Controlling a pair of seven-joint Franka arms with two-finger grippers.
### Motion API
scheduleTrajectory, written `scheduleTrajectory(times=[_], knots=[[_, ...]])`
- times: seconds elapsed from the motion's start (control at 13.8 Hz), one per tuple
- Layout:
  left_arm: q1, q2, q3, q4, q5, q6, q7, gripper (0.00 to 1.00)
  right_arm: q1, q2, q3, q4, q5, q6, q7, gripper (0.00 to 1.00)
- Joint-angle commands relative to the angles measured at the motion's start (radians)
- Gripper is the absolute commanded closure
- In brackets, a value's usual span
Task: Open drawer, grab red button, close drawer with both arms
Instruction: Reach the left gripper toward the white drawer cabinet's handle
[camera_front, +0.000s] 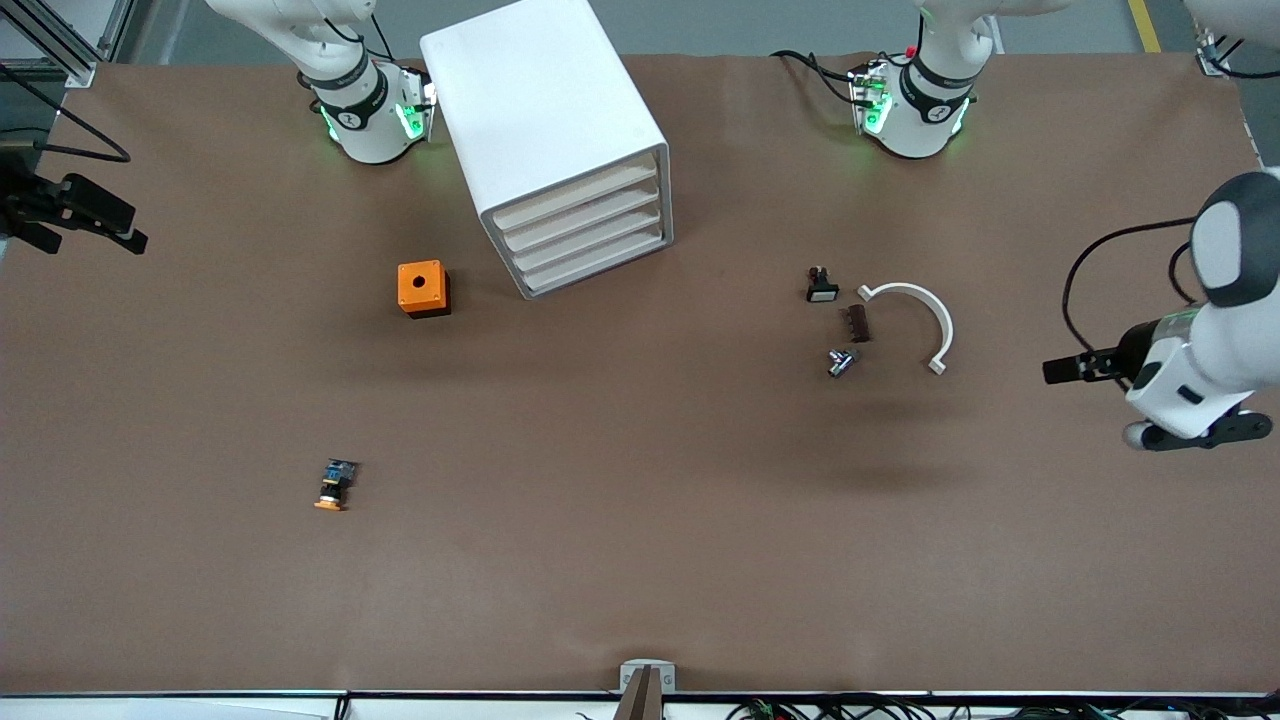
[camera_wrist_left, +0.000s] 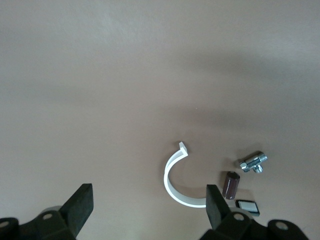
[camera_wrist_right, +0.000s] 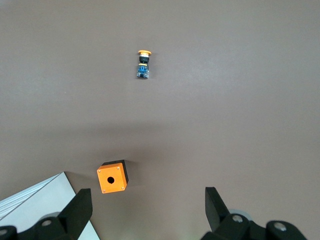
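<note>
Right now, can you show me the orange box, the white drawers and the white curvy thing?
orange box (camera_front: 421, 285): front view, its top face beside the hole.
white drawers (camera_front: 540, 100): front view, the cabinet's top.
white curvy thing (camera_front: 938, 318): front view, middle of its arc.

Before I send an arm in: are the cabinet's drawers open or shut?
Shut. All four drawer fronts sit flush in the white cabinet; none is pulled out.

A robotics lab bench, this: two glossy white robot arms (camera_front: 1215, 330) with green-lit bases (camera_front: 905, 110) bolted along a wide table under brown matting (camera_front: 640, 560), loose cables (camera_front: 820, 70) trailing at the edges, aluminium framing (camera_front: 60, 40) in one corner, grey workshop floor (camera_front: 1060, 25) past it.
</note>
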Motion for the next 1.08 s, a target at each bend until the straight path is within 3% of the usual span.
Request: scheduleTrajectory(times=[0.0,0.36,0.72,0.87,1.01], knots=[[-0.052,0.046,-0.001,0.036,0.027,-0.013,-0.109,0.01,0.016,-0.029,0.000,-0.025,0.002,0.004,-0.005,0.00],[-0.186,0.120,0.002,0.042,0.038,-0.013,-0.330,0.01,0.035,-0.029,0.000,-0.023,0.002,0.005,-0.005,0.00],[-0.339,0.168,-0.003,0.057,0.014,-0.059,-0.686,0.01,0.034,-0.028,0.000,-0.025,0.002,0.005,-0.007,0.00],[-0.384,0.201,-0.003,0.079,-0.063,-0.093,-0.825,0.01,0.034,-0.028,0.000,-0.025,0.002,0.004,-0.005,0.00],[-0.399,0.255,-0.003,0.118,-0.220,-0.097,-1.018,0.01,0.034,-0.028,0.000,-0.025,0.002,0.004,-0.007,0.00]])
